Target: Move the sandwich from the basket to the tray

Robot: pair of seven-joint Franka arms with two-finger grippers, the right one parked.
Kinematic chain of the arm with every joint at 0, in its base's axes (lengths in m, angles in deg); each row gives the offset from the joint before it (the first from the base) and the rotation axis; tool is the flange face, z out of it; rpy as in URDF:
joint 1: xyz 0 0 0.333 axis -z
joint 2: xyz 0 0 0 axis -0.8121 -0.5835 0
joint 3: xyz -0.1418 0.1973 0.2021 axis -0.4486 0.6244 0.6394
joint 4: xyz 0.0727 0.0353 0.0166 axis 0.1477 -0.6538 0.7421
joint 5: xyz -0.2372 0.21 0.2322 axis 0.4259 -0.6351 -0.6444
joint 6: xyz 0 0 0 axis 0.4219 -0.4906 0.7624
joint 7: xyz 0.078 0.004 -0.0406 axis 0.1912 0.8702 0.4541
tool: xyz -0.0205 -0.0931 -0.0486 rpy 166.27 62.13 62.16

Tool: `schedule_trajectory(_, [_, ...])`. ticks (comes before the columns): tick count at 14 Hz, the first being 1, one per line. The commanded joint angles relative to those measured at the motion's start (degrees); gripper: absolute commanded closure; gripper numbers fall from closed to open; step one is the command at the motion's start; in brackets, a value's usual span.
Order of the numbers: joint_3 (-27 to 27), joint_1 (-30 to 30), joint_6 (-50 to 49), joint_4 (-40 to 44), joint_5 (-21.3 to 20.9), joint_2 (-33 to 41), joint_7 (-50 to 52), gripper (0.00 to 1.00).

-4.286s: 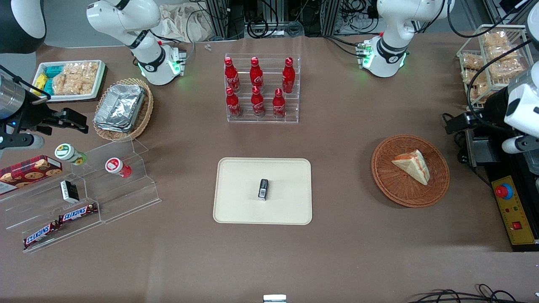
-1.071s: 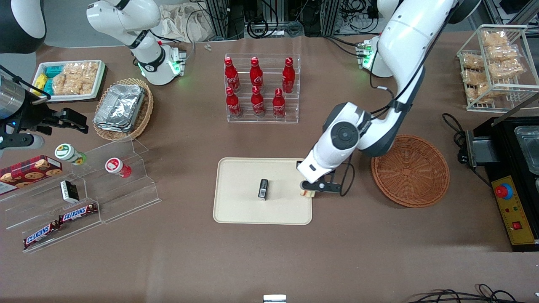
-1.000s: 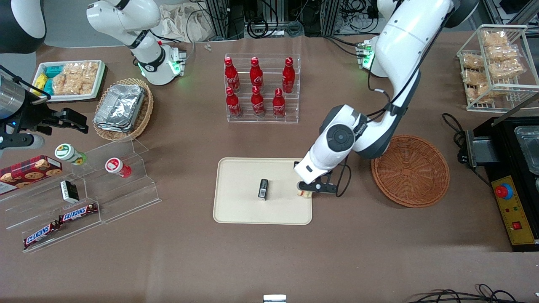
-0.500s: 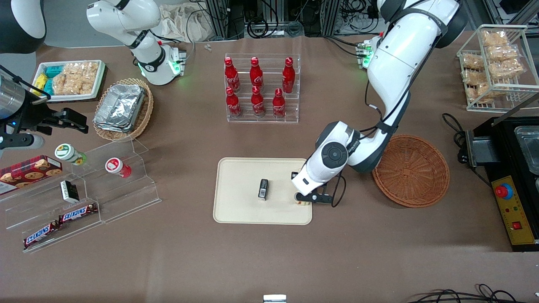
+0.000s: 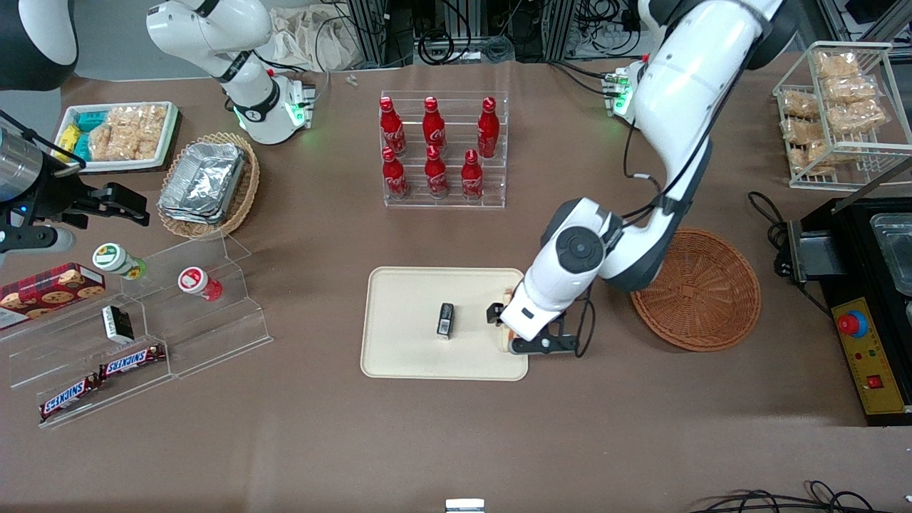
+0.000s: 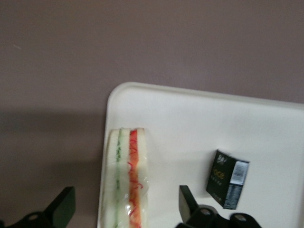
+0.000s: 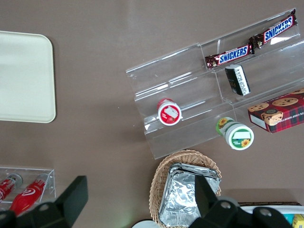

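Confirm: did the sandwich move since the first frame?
Yes. The sandwich left the basket and now sits on the tray edge, between the open gripper fingers.

My wrist housing hid most of the sandwich (image 5: 507,335) from the front camera. My gripper (image 6: 124,216) was cropped at the frame edge, as was the sandwich's end.

Six red bottles (image 5: 436,146) stand in a clear rack on the tabletop (image 5: 456,442), a small black packet (image 5: 445,319) nearer the camera, Snickers bars (image 5: 100,377) toward the parked arm's end.
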Motion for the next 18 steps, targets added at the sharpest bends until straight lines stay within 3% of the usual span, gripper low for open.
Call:
schedule_trajectory(1, [2.20, -2.32, -11.28, -1.65, 0.17, 9.96, 0.21, 0.00])
schedule_trajectory(6, [2.29, -11.20, -27.28, -2.18, 7.02, 22.44, -12.98, 0.00])
schedule_trajectory(9, [2.81, -15.69, -37.91, -2.45, 7.21, 29.39, -19.47, 0.00])
schedule_trajectory(12, [8.16, -16.14, -47.77, -2.45, 7.30, 35.54, -25.11, 0.00])
schedule_trajectory(18, [11.17, -16.32, -51.93, -1.74, 6.24, 38.02, -31.45, 0.00])
